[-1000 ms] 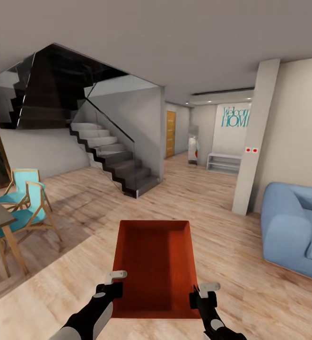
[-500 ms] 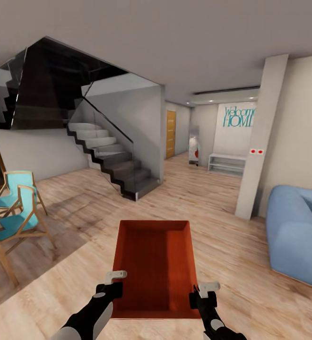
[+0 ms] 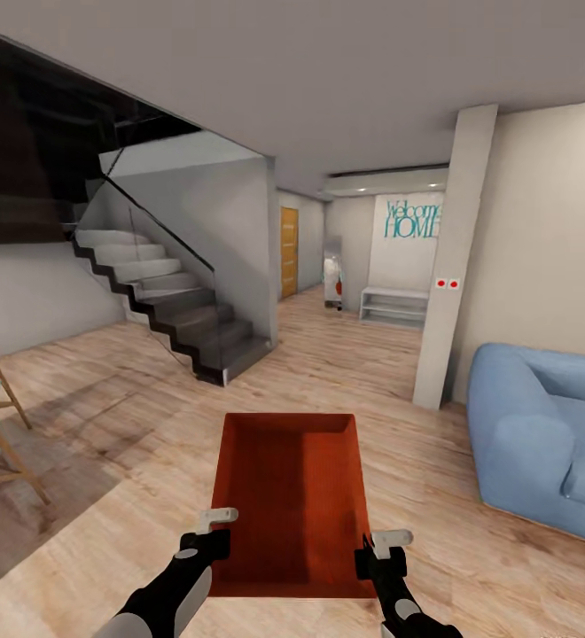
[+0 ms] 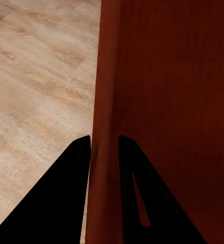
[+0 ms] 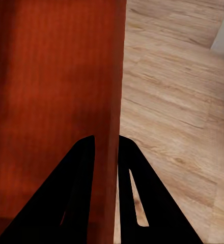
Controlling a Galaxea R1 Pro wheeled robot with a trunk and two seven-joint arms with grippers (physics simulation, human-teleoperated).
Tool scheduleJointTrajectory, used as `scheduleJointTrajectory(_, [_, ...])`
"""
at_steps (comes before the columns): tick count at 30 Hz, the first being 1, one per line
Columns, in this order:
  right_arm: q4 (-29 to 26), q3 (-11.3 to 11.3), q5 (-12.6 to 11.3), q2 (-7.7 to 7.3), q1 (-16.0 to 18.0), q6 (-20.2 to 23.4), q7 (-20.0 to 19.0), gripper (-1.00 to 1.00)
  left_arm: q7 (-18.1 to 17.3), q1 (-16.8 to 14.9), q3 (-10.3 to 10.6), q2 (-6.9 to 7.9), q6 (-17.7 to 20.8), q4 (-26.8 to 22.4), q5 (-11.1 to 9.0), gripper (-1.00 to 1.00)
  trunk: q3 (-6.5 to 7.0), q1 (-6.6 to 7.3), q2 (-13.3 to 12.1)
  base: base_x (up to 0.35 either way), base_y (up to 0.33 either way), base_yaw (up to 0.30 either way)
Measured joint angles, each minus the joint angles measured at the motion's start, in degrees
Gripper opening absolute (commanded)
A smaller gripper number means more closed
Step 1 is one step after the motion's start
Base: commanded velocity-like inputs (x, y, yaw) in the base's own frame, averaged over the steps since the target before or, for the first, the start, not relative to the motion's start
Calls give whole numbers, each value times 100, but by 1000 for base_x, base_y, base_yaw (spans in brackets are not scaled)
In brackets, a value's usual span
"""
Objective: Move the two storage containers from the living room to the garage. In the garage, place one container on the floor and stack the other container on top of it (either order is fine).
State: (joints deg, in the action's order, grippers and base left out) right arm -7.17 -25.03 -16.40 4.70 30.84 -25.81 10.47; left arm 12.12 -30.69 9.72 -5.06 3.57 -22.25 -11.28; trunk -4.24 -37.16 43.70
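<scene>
Red-orange open-top plastic storage container [image 3: 291, 501] stays pinched by left gripper [image 3: 211, 530] and right gripper [image 3: 383, 550] on opposite walls. View has swung right since a second ago, the dark glass-railed staircase [image 3: 164, 301] sliding left: likely transit toward the garage.

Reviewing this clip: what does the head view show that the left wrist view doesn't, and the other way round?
Head view alone: the blue sofa, the staircase, a white pillar, the orange door, a Welcome Home sign, and the right gripper on the box's right wall.

Left wrist view alone: a close look at the left gripper, one finger on each side of the thin left wall, pinching it.

Both: the red-orange storage container, the left gripper and the light wood plank floor.
</scene>
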Motion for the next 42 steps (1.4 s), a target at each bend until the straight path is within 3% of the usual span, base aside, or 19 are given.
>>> scheduleJointTrajectory(7, [1,6,2,-4,1,-3,-7,-100,5,0,-8,-6,-1,-1,10,-100,0,0,0,321,0,-208])
scheduleJointTrajectory(34, [4,11,9,2,1,-10,0,-100,1,2,2,1,2,-11,3,-100,0,0,0,321,0,-5])
scheduleJointTrajectory(42, [0,3,2,0,0,-11,2,-100,0,0,3,0,-1,-9,2,-100,0,0,0,321,0,-208])
